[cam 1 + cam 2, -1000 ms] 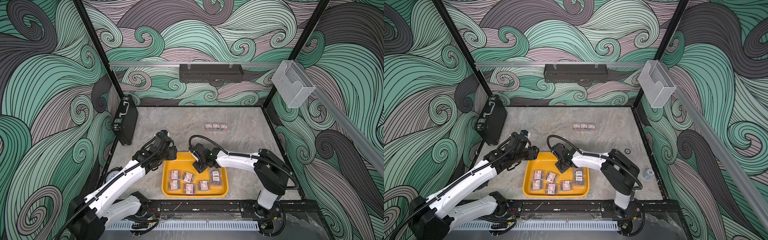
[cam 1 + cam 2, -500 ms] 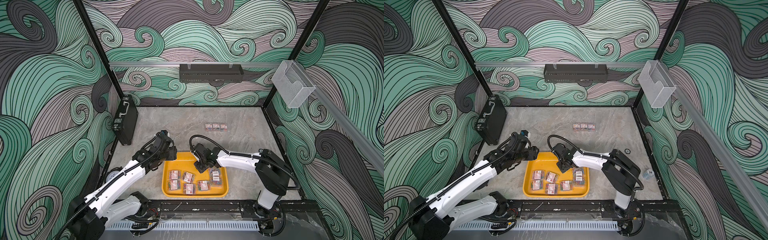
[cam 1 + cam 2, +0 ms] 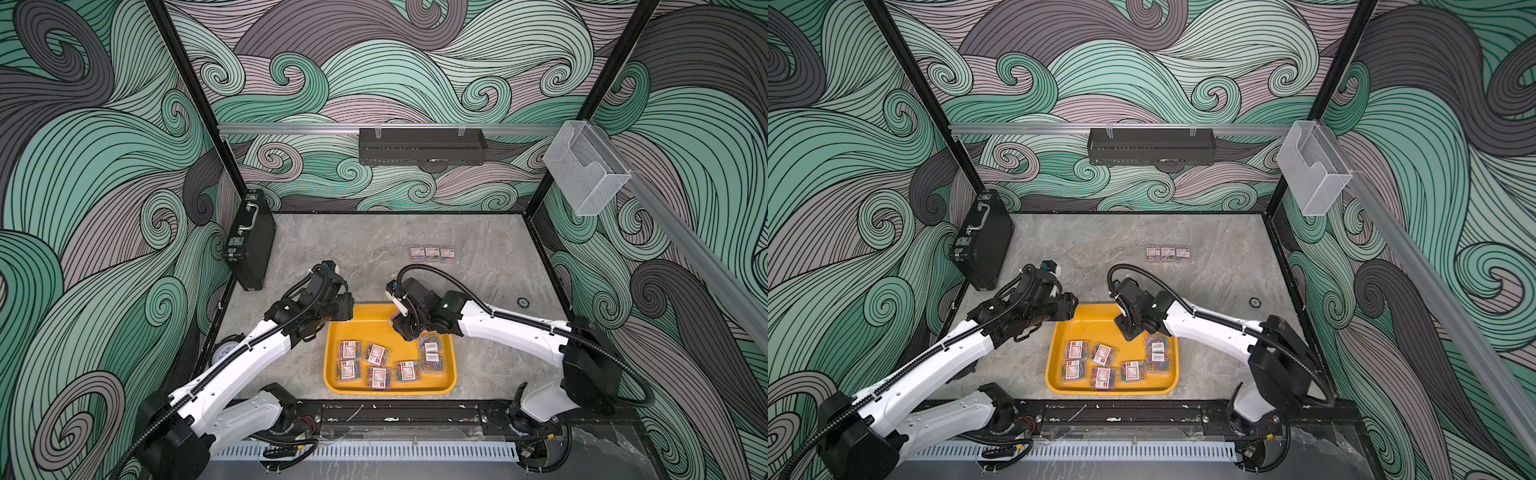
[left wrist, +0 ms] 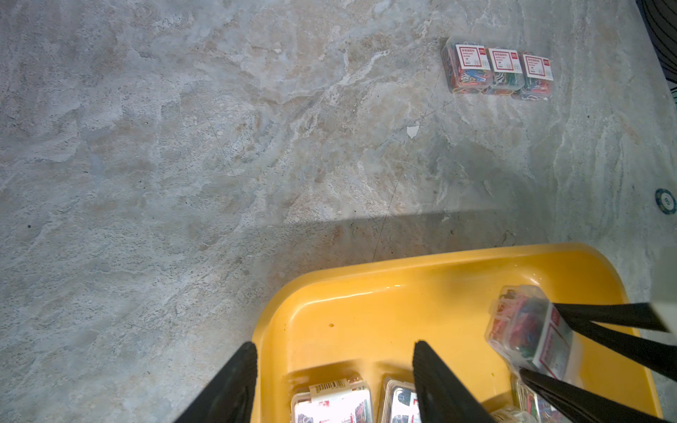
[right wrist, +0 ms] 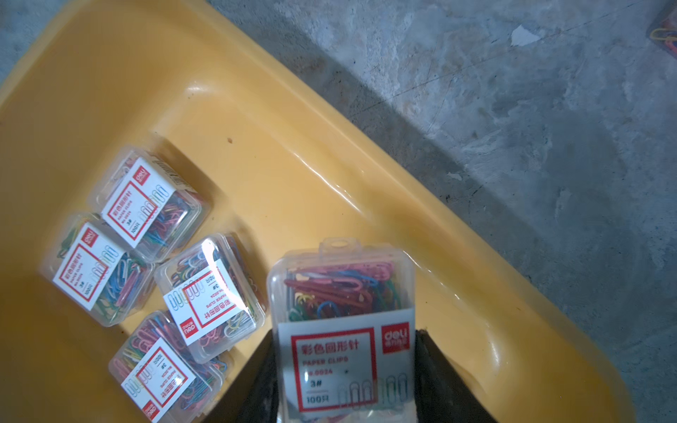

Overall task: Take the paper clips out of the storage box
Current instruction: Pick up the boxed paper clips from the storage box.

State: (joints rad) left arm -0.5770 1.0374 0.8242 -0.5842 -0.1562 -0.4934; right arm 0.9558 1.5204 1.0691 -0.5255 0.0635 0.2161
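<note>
The yellow storage box (image 3: 365, 328) (image 3: 1088, 332) lies at the table's near middle, with several clear boxes of paper clips (image 3: 376, 365) (image 3: 1100, 365) in its near half. My right gripper (image 5: 346, 344) (image 3: 401, 328) is shut on one paper clip box (image 5: 340, 285) (image 4: 524, 326), held tilted over the tray's far right part. My left gripper (image 4: 335, 348) (image 3: 345, 307) hangs open over the tray's far left corner, nothing between its fingers. Three more paper clip boxes (image 3: 432, 252) (image 3: 1168, 253) (image 4: 498, 69) lie in a row on the table further back.
A black briefcase (image 3: 249, 241) leans at the left wall. A clear acrylic holder (image 3: 582, 174) hangs on the right rail and a black rack (image 3: 422, 145) on the back wall. A small round disc (image 3: 523, 302) lies right of the tray.
My right gripper's jaws have closed onto the paper clip box over the tray's far part. The left arm has not moved.
</note>
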